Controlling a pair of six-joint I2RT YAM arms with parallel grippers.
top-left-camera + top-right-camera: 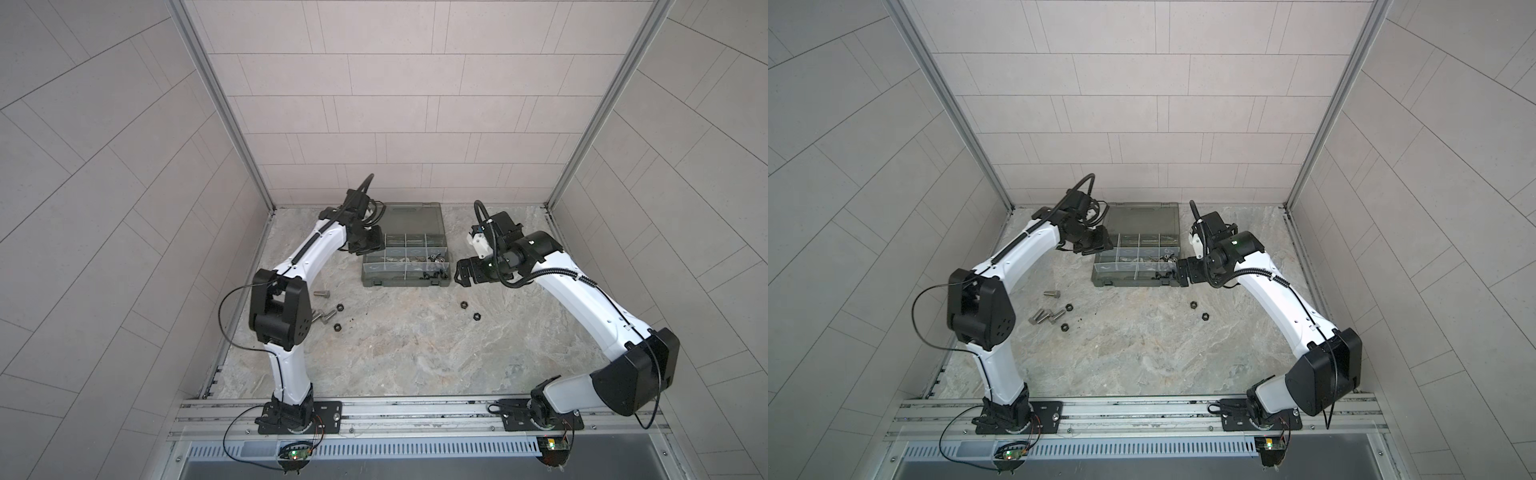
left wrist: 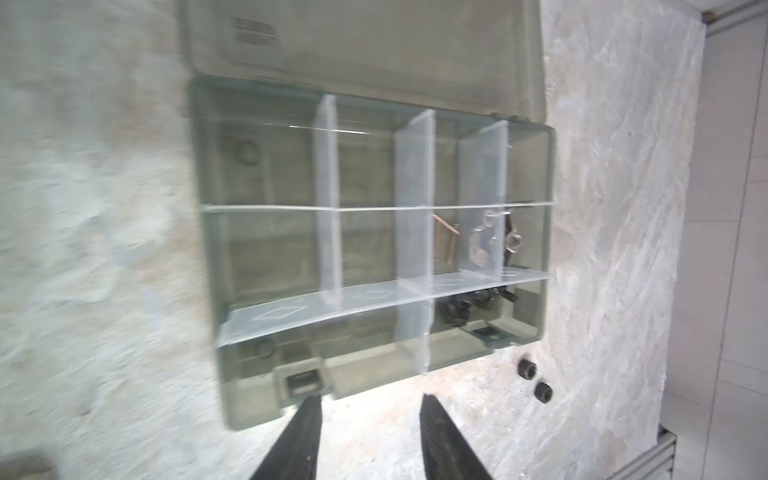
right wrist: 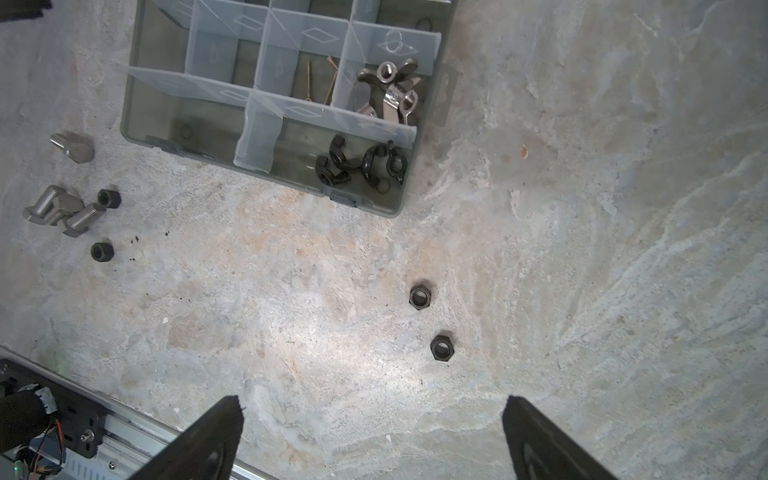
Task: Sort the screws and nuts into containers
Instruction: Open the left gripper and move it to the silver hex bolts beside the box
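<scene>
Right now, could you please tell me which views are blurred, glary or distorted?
Left wrist view: smeared, the translucent grey-green plastic organizer case soft-edged. Right wrist view: sharp, a black hex nut crisp, a bright patch on the marbled stone tabletop. In both top views: the grey wall tiles bow near the edges.

1. Marbled grey-beige tabletop [image 1: 395, 357] carries everything.
2. Organizer case [image 1: 399, 283], lid laid open, sits far, near the middle.
3. Four silver bolts [image 1: 1044, 316] lie left, one apart and three clustered, with two black hex nuts [image 1: 339, 307] beside them.
4. Another nut pair [image 1: 464, 304] lies right of middle, nearer than the case.
</scene>
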